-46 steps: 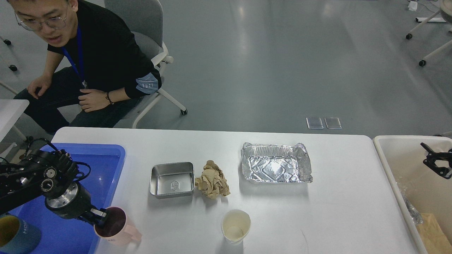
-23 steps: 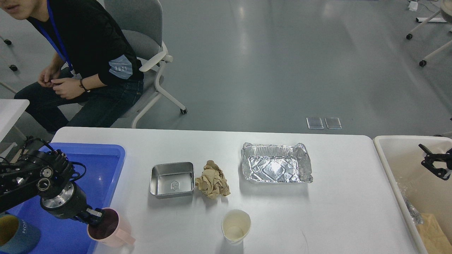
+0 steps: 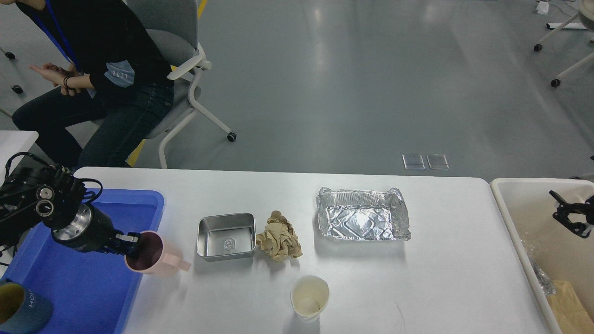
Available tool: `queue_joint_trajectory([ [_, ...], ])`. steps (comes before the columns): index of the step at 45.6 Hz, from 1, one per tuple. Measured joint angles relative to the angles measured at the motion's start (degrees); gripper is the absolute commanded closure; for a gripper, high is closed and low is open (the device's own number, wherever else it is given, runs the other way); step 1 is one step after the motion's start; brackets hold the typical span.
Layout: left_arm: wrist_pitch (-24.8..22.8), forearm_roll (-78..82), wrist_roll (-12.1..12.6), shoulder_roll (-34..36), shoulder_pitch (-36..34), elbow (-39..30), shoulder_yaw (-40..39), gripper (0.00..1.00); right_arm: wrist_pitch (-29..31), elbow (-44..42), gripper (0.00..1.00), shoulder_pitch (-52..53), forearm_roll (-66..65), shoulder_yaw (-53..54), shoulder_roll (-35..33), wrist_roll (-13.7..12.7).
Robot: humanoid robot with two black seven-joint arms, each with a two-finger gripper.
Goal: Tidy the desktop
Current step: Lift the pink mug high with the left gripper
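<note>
Here, a pink mug (image 3: 155, 260) is pinched at its rim by the left pincer (image 3: 129, 244) over the worktop's (image 3: 445, 278) left edge, beside a blue tray (image 3: 83, 287). A steel tin (image 3: 226, 236), crumpled paper (image 3: 280, 242), paper cup (image 3: 309, 298) and foil tray (image 3: 363, 220) are seen mid-worktop. The right pincer (image 3: 564, 214) is spread past the right edge, above a cream bin (image 3: 515, 204).

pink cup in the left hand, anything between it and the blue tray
Nothing visible does. The left hand grips the pink cup by its rim at the blue tray's right edge; the tray floor beside it is bare, the dark cup sits in the near corner.
</note>
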Motion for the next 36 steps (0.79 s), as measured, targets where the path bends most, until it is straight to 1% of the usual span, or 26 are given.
queue_joint_trajectory([
  [6,0.00,-4.85,0.03,0.17,-1.11,1.70,-3.69,1.00,0.00,0.06,0.00,0.06,0.00,-0.18,-0.01,-0.07],
  [16,0.00,-13.71,0.19,0.19,-3.33,7.70,-15.51,1.00,-0.04,0.14,0.00,0.02,-0.33,-0.59,-0.16,-0.24],
  [19,0.00,-17.08,0.91,0.30,-3.49,9.50,-19.23,1.00,-0.04,0.22,0.00,-0.05,-0.34,-0.96,-0.16,-0.26],
  [24,0.01,-23.97,2.99,1.17,-3.36,11.00,-24.41,1.00,0.01,0.38,0.00,-0.09,-0.33,-1.19,-0.05,-0.26],
  [26,0.01,-26.58,3.46,1.43,-3.10,11.55,-25.97,1.00,0.02,0.40,0.00,-0.09,-0.33,-1.22,0.06,-0.26],
  [31,0.01,-32.58,3.69,1.74,-2.76,14.33,-29.55,1.00,0.03,0.36,0.00,-0.23,-0.28,-1.30,0.38,-0.27],
  [36,0.03,-36.71,3.29,1.48,-2.68,17.92,-33.46,1.00,0.04,0.19,0.00,-0.68,-0.28,-1.31,0.43,-0.26],
])
